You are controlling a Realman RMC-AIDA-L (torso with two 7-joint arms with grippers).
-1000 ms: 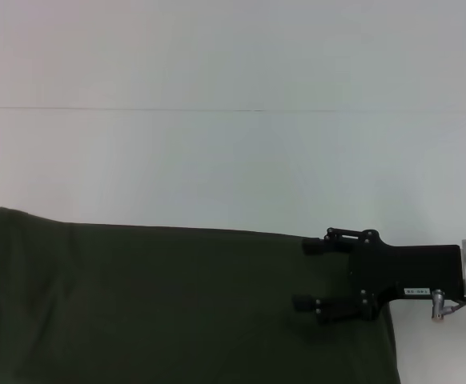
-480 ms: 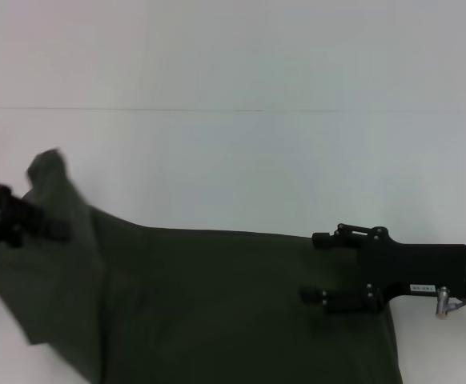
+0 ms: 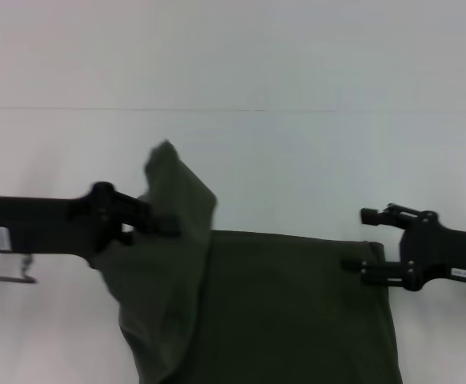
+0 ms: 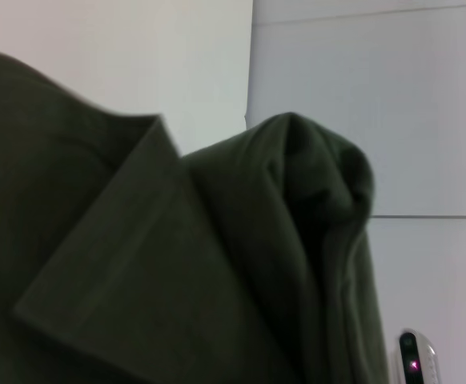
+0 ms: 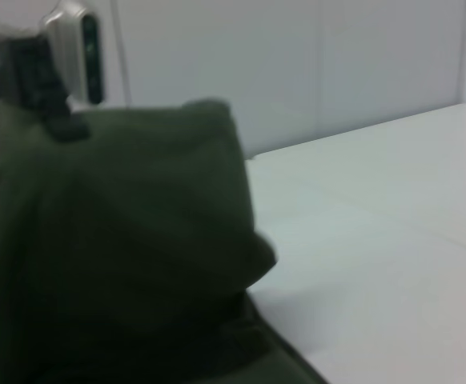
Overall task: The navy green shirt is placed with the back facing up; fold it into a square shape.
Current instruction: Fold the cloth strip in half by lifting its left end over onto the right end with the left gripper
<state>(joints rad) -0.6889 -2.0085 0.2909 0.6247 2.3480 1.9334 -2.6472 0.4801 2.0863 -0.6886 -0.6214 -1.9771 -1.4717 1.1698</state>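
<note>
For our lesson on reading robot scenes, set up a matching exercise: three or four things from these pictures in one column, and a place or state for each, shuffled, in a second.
Column one:
1. left claw
2. right claw
3. navy green shirt
4. table

Column two:
A. pale and bare at the far side
B. open at the shirt's right edge
C. one side lifted, the rest lying flat
D. shut on raised cloth

Pairs: 1-D, 2-B, 3-C, 4-A

Two matte black robot arms enter from the frame's left and right edges. The left end effector follows a silver cuff and a thin cable. The right end effector has slim black fingers, small screws and a white label.
</note>
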